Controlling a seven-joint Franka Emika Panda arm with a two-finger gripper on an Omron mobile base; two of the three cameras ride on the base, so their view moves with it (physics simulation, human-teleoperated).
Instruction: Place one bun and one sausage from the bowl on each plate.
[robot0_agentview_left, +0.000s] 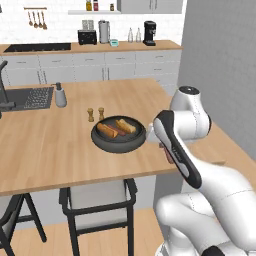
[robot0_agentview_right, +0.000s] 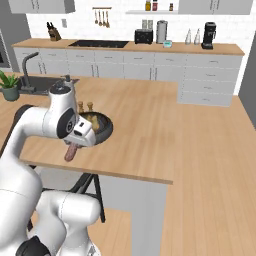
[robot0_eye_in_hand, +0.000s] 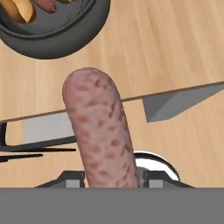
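Observation:
My gripper (robot0_eye_in_hand: 111, 177) is shut on a pink speckled sausage (robot0_eye_in_hand: 99, 124), which sticks out lengthwise from between the jaws. The sausage (robot0_agentview_right: 70, 152) hangs below the hand, over the counter's front edge, to the right of the bowl. The sausage (robot0_agentview_left: 164, 152) peeks out from behind my forearm. The dark round bowl (robot0_agentview_left: 119, 141) sits on the wooden island and holds two buns (robot0_agentview_left: 107, 130) and another sausage (robot0_agentview_left: 118, 131) between them. The bowl (robot0_eye_in_hand: 57, 37) lies at the top left of the hand view. The plates are out of view.
Two small shakers (robot0_agentview_left: 95, 114) stand just behind the bowl. A grey dispenser (robot0_agentview_left: 60, 95) and a sink (robot0_agentview_left: 30, 97) are at the left of the island. A chair (robot0_agentview_left: 100, 200) is tucked under the counter's front edge (robot0_agentview_left: 75, 180).

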